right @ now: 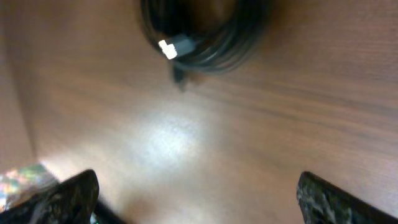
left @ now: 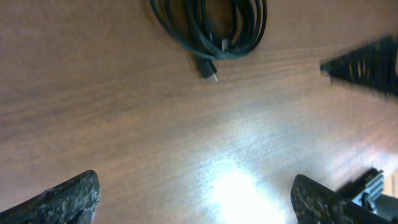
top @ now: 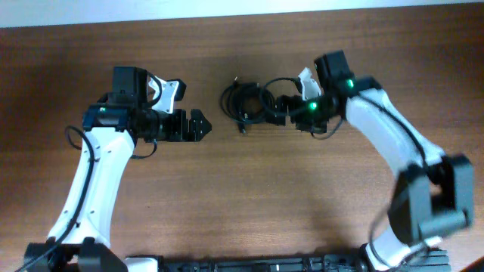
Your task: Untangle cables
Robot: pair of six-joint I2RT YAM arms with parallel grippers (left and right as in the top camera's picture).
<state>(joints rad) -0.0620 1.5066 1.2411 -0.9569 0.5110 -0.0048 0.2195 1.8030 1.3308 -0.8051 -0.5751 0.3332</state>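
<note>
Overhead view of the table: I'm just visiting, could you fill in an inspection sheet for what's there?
Surface: brown wooden table, bare, with glare in the wrist views.
Job's things: thin black cords coiled in one tangled bundle; a plug sticks out.
Clutter: nothing seen.
Hands: left hand open, empty, apart from the bundle; right hand open, empty, at the bundle's other side.
Cables: thicker black wire runs along the left arm.
Surroundings: pale strip beyond the table's far edge.
</note>
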